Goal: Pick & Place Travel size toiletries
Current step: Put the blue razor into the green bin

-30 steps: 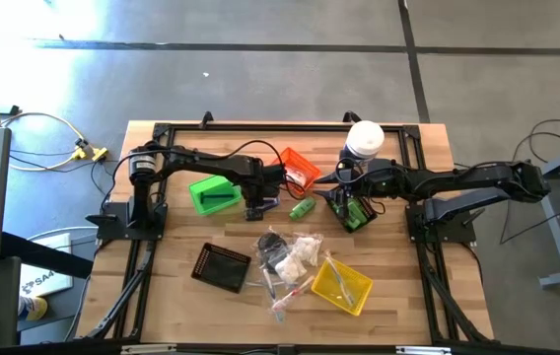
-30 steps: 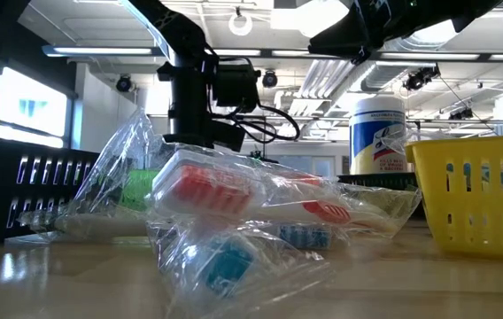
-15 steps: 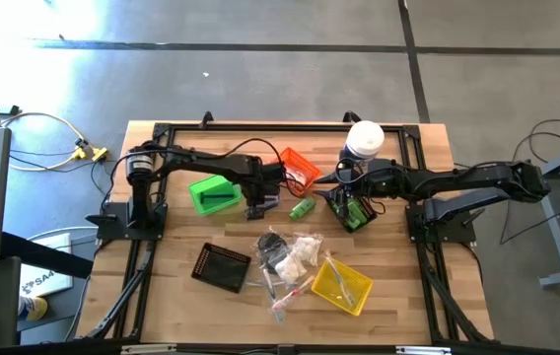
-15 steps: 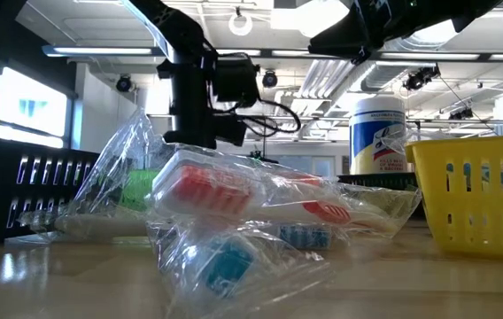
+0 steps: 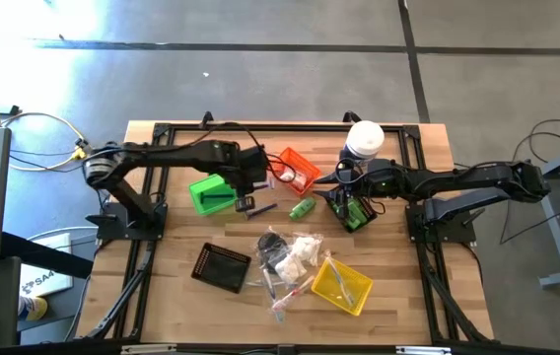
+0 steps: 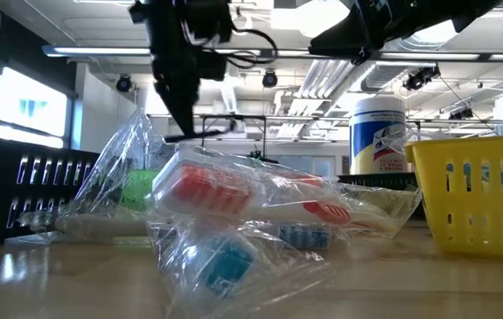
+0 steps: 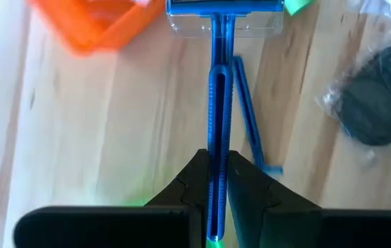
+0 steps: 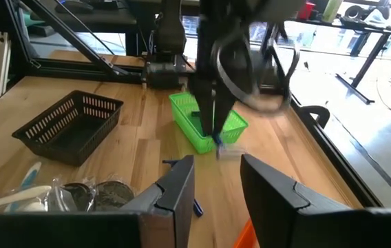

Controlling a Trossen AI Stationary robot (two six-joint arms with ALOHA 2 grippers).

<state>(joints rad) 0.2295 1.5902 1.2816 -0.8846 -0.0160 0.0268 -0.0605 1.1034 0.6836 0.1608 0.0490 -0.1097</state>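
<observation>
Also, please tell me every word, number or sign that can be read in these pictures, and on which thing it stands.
"SA4": on a white sheet on the floor beside the table; partly cut off, so uncertain.
White-lidded canister: its label carries print, too blurred to read.
Blue razor clamped in the left hand, wrapped toiletries, yellow bin: no readable text.
The right hand waits open by the canister.
</observation>
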